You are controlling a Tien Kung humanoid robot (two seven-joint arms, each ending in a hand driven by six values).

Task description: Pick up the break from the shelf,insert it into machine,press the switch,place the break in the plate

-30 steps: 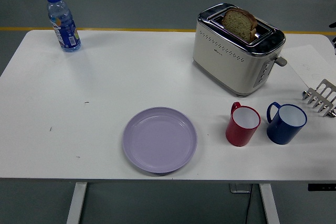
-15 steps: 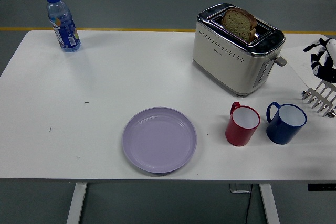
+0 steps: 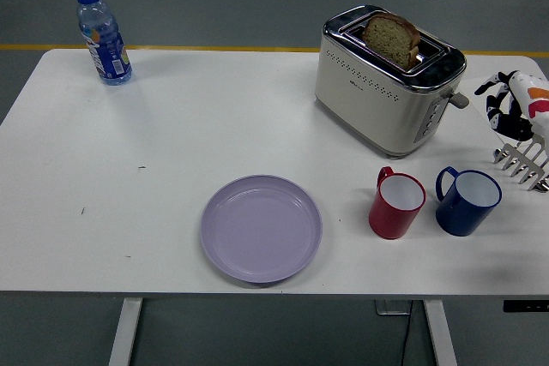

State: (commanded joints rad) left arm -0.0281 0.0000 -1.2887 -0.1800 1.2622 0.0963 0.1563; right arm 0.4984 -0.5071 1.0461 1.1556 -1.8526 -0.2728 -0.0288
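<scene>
Right robot hand [image 3: 512,109] has advanced, fingers loosely spread, empty.

I'm seeing my right hand [image 3: 511,109] coming in between the toaster [image 3: 388,83] and the metal rack [image 3: 525,160], a tight gap. The red mug [image 3: 396,203] and blue mug [image 3: 467,201] are blocking the near route. Open table is lying around the purple plate [image 3: 261,228].
</scene>
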